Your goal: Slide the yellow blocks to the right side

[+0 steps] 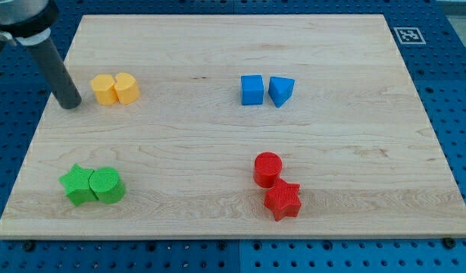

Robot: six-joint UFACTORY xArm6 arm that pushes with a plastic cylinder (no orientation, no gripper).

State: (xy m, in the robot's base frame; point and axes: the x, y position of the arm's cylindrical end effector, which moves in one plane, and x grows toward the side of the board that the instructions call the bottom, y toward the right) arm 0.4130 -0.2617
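Two yellow blocks sit touching near the view's upper left: a yellow hexagon-like block (104, 89) and a yellow rounded block (127, 88) to its right. My tip (69, 105) rests on the board just left of the yellow pair, a short gap away from the left yellow block. The dark rod slants up toward the view's top left corner.
A blue cube (251, 89) and a blue triangle (281, 91) sit at top centre. A red cylinder (267, 168) and a red star (283, 201) sit at bottom centre-right. A green star (79, 185) and a green cylinder (107, 185) sit at bottom left. The wooden board (354, 136) lies on a blue pegboard.
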